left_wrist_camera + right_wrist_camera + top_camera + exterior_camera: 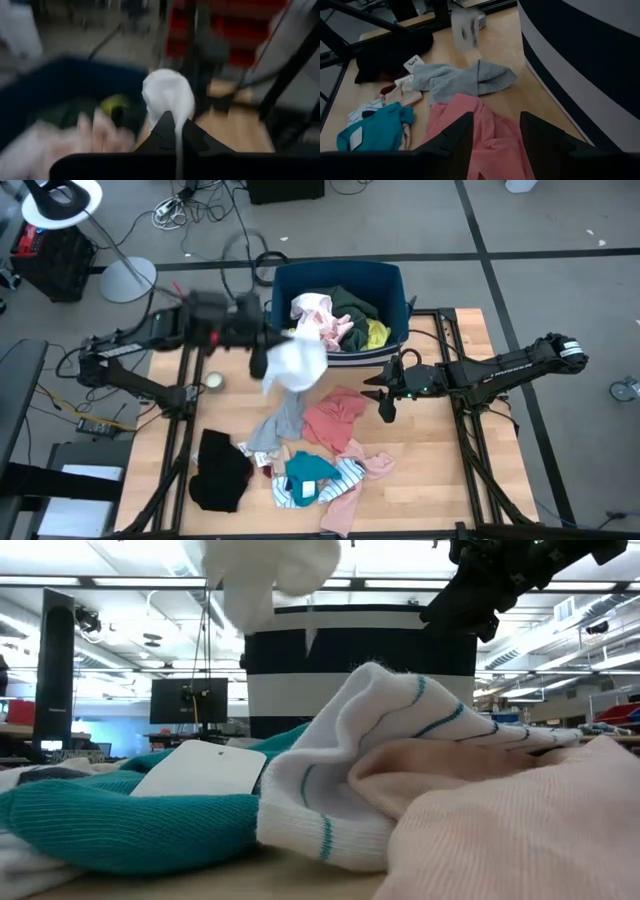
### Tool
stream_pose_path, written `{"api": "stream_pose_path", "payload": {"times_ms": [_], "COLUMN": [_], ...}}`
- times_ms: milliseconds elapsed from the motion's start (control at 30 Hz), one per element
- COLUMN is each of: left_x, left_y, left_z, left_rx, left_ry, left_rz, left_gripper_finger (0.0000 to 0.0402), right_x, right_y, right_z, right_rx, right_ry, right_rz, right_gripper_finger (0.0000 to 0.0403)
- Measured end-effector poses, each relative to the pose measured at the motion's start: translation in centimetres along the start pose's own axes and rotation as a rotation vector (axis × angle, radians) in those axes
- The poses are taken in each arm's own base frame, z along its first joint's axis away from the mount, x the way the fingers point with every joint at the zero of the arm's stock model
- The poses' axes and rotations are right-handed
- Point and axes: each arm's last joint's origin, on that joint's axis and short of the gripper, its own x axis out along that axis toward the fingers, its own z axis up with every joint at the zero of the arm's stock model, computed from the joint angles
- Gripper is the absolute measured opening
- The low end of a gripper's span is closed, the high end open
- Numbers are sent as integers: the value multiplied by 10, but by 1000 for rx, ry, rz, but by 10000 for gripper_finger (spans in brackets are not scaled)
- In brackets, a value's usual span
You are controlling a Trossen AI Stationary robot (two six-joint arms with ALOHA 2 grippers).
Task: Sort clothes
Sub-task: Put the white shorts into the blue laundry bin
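A: From above, our left pincer point(262, 360) is clamped tight on a white garment point(297, 364) that hangs just beside the near wall of the blue bin point(385, 280). Our worry is that most of the cloth dangles outside the rim, so if we let go here it could drape over the edge or drop back onto the surface point(440, 450).

B: Agreed. The left arm reaches in level from its side, wrist nearly level. Our right pincer point(386, 402) hovers over the pink garment point(335, 420), fingers apart, holding nothing.

A: From table height, the white garment point(265, 575) hangs high in front of the bin point(360, 665), with teal point(120, 820) and striped point(340, 790) pieces piled close to the lens.

B: Through the left wrist, the white cloth point(167, 97) rises from between our closed fingers point(162, 132), and the bin point(55, 85) with its pink and yellow contents lies off to one side, so we aren't centred over it.

A: Through the right wrist, our spread fingers point(455, 137) frame the pink garment point(470, 125); the grey one point(465, 80) and teal one point(377, 127) lie beyond, and the right arm points more sideways than down.
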Motion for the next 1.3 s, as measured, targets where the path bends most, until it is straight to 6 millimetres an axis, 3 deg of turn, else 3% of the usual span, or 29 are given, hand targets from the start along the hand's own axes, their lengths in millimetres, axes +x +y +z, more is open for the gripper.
{"api": "stream_pose_path", "payload": {"times_ms": [200, 533, 633, 800, 933, 1100, 1300], "left_x": [23, 106, 133, 179, 209, 235, 261], "left_y": [39, 90, 103, 123, 146, 173, 183], "left_z": [32, 76, 75, 43, 4, -49, -107], "left_rx": [-11, 20, 13, 5, -60, -165, -260], "left_ry": [-128, -278, -264, -119, 94, 368, 641], "left_rz": [-4, -80, -67, -39, 29, 73, 64], "left_gripper_finger": [0, 0, 0, 1, 12, 56, 121], "right_x": [0, 0, 0, 0, 0, 0, 0], "right_y": [0, 0, 0, -1, -1, -1, -2], "right_z": [0, 0, 0, -2, -4, -4, -4], "right_rx": [0, -18, -25, -31, -28, -30, -31], "right_ry": [-2, 0, 2, 17, 38, 43, 46], "right_rz": [0, 0, -1, -5, -8, -9, -10], "right_gripper_finger": [165, 165, 165, 165, 165, 165, 165]}}
